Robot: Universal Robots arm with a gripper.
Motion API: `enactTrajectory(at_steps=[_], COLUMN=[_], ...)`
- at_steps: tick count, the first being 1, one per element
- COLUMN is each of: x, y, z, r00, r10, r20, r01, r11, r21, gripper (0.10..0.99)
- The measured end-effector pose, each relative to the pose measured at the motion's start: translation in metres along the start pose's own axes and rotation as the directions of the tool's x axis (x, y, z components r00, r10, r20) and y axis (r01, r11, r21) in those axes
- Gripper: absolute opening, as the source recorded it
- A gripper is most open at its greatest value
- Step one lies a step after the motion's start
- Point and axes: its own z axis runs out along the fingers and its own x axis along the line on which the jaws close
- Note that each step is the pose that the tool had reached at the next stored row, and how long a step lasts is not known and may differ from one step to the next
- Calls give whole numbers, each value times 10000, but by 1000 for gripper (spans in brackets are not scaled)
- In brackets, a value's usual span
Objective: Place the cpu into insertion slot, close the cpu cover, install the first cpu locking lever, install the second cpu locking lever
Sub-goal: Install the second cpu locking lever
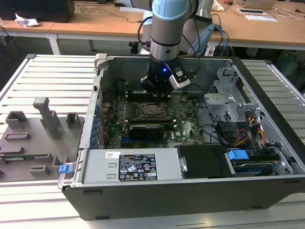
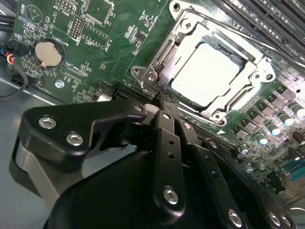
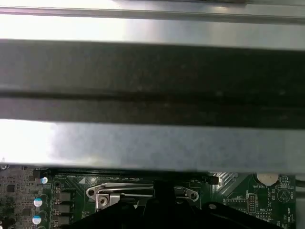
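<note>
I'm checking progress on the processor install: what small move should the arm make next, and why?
Probably a slight press on the lever at the socket corner: the chip sits in the socket under the closed cover, and the gripper, fingers together, is at that corner.

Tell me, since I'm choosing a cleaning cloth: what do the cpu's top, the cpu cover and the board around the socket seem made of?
The cpu top looks like bare metal, pale and glaring under the light. The cpu cover seems to be stamped steel, silvery with bright reflections along its bent edges. The motherboard looks like green lacquered circuit laminate, printed with white markings.
</note>
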Motion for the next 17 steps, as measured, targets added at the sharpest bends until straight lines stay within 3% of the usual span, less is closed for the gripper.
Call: enactTrajectory(at_steps=[11,17], x=[2,3], y=[-100,-107], z=[-7,-41], r00=[10000,10000], r10=[0,0], r20=[0,0], r01=[0,0], r11=[10000,10000], r21=[0,1], gripper=[106,106])
